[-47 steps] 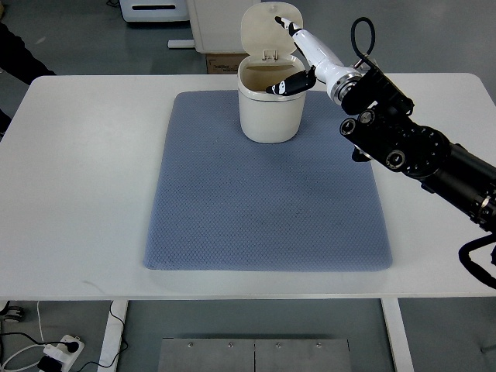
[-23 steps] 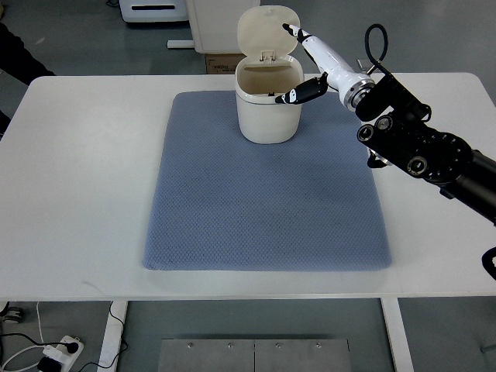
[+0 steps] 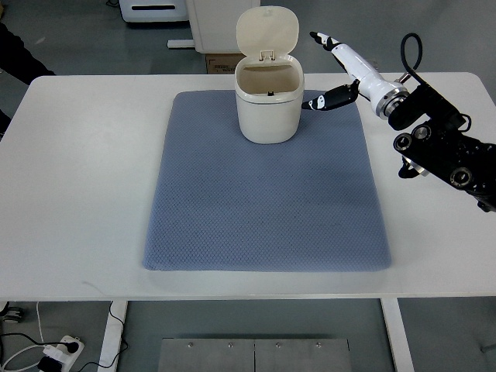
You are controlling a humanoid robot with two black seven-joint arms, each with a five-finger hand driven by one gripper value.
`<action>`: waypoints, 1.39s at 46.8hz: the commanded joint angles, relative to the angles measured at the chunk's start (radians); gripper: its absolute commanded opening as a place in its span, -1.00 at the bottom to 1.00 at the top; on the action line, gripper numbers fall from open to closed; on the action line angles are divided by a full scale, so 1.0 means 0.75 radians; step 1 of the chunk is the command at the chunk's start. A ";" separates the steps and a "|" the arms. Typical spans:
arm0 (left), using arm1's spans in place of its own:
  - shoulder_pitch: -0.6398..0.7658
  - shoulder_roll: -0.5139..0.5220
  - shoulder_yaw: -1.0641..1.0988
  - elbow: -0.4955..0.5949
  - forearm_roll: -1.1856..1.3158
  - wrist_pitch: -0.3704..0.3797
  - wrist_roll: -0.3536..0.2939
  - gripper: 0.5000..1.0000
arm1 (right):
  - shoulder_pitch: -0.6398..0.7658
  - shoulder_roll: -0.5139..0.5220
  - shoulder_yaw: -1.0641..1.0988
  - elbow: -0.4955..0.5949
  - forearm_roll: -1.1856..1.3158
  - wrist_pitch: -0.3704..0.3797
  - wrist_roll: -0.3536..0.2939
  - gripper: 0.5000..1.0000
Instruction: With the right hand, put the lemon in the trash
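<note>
No lemon shows anywhere, so it likely lies inside the trash bin (image 3: 269, 105), whose lid stands open. Just right of it, the right hand (image 3: 335, 71) hovers spread and empty.

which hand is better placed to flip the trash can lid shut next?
Right. The right hand is open and empty beside the trash can, level with its raised lid. No left arm shows in the top view, so it would probably need the longer move.
</note>
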 commanded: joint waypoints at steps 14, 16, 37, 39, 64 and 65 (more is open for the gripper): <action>0.000 0.000 0.000 0.000 0.002 0.000 0.000 1.00 | -0.174 -0.009 0.290 0.017 0.071 0.000 -0.038 0.98; 0.000 0.000 0.000 0.000 0.000 0.000 0.000 1.00 | -0.198 -0.009 0.323 0.017 0.089 0.000 -0.044 0.98; 0.000 0.000 0.000 0.000 0.000 0.000 0.000 1.00 | -0.364 0.014 0.669 0.050 0.357 0.079 -0.157 1.00; 0.000 0.000 0.000 0.000 0.000 0.000 0.000 1.00 | -0.380 0.024 0.726 0.050 0.363 0.120 -0.169 1.00; 0.000 0.000 0.000 0.000 0.000 0.000 0.000 1.00 | -0.493 0.140 1.074 0.033 0.443 0.268 -0.198 1.00; 0.000 0.000 0.000 0.000 0.000 0.000 0.000 1.00 | -0.495 0.140 1.078 0.033 0.461 0.264 -0.188 1.00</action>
